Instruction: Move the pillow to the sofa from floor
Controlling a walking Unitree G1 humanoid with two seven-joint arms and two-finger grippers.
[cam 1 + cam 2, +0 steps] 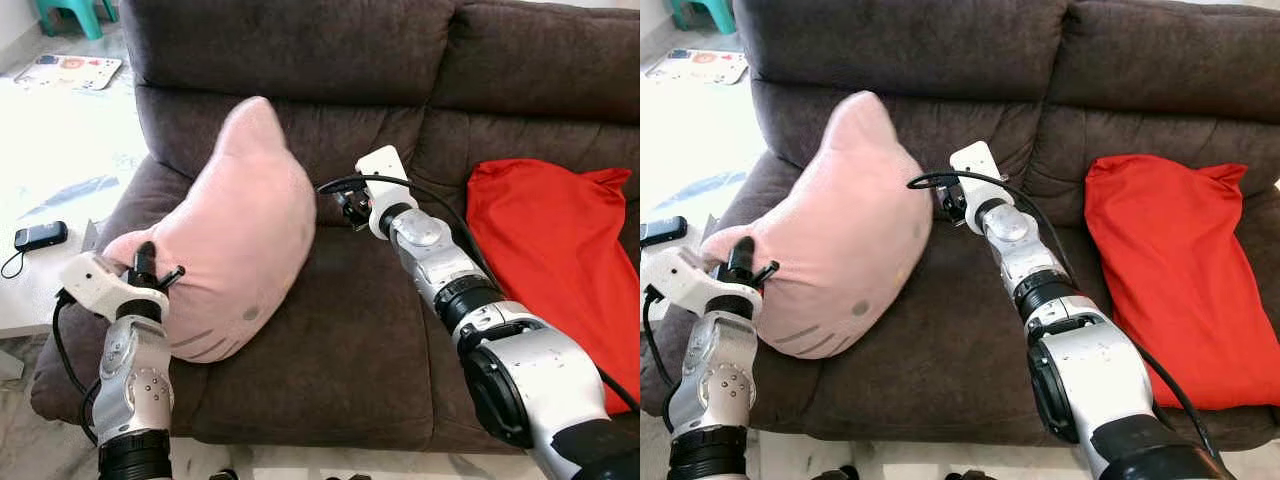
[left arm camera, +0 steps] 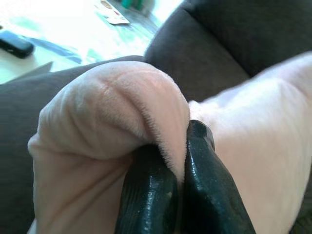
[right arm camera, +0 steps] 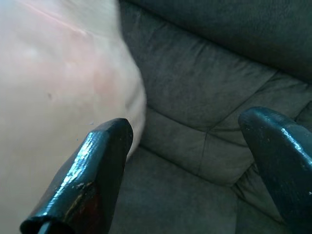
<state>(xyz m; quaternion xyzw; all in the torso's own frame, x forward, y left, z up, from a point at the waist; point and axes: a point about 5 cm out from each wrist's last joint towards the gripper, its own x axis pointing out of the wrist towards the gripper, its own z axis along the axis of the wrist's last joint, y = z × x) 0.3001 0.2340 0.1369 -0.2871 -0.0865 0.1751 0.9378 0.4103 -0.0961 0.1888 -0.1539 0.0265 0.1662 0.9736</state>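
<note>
Nearest the robot, the left tool is pinching a fold of the pink plush pillow at its lower left corner; in the left wrist view the two black fingers are pressing together with the soft fabric bunched between them. That corner grip is probably what is keeping the pillow propped, since it is standing tilted on the left seat of the dark brown sofa, its point leaning toward the backrest and its embroidered face turned outward. The pillow is already sitting on the cushion rather than the floor, so the move looks close to done, with only the release remaining.

Further in, the right tool is hanging with its fingers spread apart just beside the pillow's right flank, holding nothing; whether it is touching the plush is unclear. It seems placed to steady the pillow should it tip.

The pillow's gripped corner is lying near the seat's left edge by the armrest, so a slip that way could send it off. Open cushion is lying to the right, bounded by a red cushion on the far seat. Beyond the armrest, a black phone is resting on the white side table.
</note>
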